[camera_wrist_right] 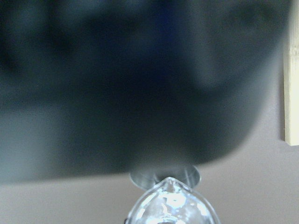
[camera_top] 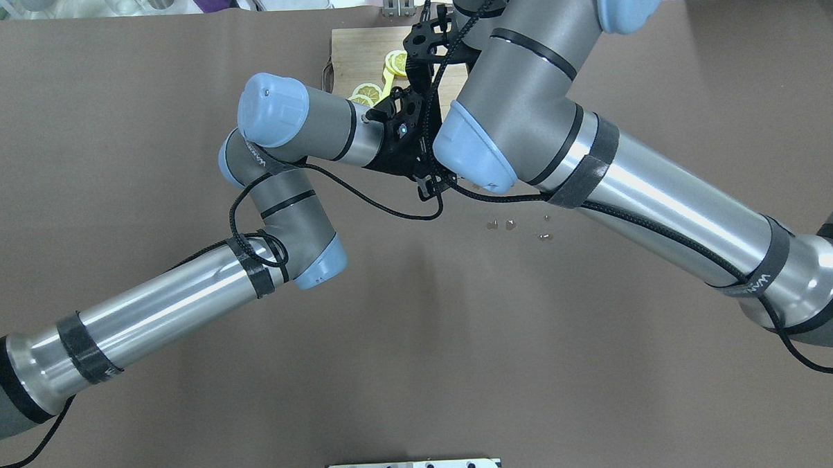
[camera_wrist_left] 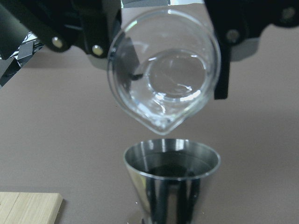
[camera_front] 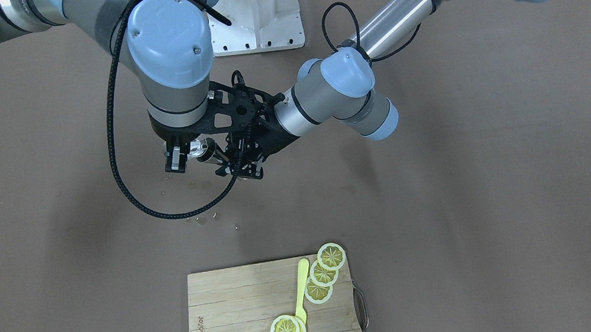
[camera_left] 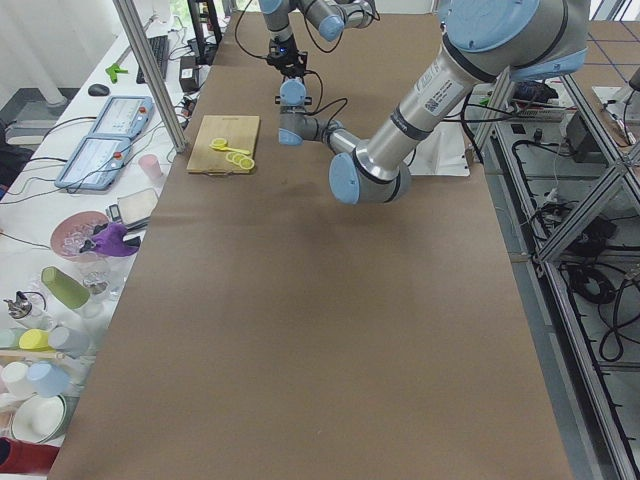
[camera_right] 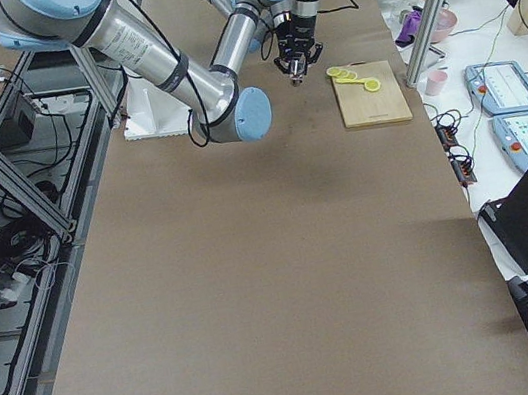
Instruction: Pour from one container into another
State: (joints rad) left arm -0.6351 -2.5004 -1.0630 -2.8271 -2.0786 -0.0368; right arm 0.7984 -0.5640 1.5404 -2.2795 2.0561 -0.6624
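A clear glass beaker (camera_wrist_left: 163, 70) hangs tipped over, spout down, just above the mouth of a steel measuring cup (camera_wrist_left: 172, 182). My right gripper (camera_front: 186, 155) is shut on the beaker, with a black finger (camera_wrist_left: 222, 70) on each side of the glass. The steel cup stands upright under the spout, dark inside. My left gripper (camera_front: 231, 164) is shut on it, its fingers out of frame in the left wrist view. In the right wrist view the beaker (camera_wrist_right: 170, 205) fills the bottom edge with the cup (camera_wrist_right: 164, 176) just beyond. Both grippers meet above the table's middle.
A few water drops (camera_front: 200, 218) lie on the brown table under the grippers. A wooden cutting board (camera_front: 234, 313) holds lemon slices (camera_front: 331, 256) and a yellow knife (camera_front: 302, 290). The two arms cross closely over the centre.
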